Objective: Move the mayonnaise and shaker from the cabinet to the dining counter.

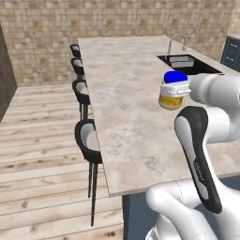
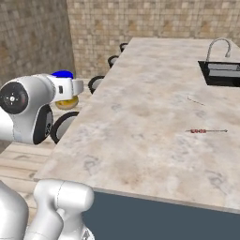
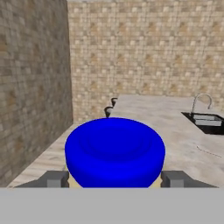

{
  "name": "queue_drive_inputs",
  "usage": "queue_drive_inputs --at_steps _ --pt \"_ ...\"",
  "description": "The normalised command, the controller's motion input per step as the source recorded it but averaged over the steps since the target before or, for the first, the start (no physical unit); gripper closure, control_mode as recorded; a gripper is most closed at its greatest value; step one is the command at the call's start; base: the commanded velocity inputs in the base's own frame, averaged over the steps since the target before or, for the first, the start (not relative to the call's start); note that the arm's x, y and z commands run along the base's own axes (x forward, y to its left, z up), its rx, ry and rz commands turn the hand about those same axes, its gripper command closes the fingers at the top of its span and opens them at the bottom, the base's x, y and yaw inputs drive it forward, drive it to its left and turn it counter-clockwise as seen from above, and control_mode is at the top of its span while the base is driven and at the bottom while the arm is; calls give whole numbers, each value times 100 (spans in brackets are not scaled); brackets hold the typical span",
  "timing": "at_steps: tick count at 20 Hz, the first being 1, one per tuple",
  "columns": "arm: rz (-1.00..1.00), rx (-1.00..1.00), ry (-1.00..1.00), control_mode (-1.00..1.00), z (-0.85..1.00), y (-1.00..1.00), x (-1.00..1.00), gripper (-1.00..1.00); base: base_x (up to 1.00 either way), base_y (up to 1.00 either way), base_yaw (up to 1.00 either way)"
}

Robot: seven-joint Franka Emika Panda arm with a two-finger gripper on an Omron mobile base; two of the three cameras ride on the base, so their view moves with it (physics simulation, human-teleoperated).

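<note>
Now the claw (image 3: 113, 178) grips the mayonnaise (image 1: 171, 91) (blue lid upward), carried above the dining worktop (image 1: 126, 103); transport step nearly done, next likely lowering and release onto bare marble.

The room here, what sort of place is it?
Likely a home kitchen: a long marble-look counter with an inset sink and curved faucet, dark stools along one side, and tan tiled walls.
</note>
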Motion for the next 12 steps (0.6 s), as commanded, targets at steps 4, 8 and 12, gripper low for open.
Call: queue_drive_inputs --at_steps 4,8,12 --pt "0 0 0 100 0 0 0 100 24 0 1" --pt "0 0 0 100 0 0 0 100 18 0 0" --pt "1 0 0 -100 -13 0 29 100 0 0 0"
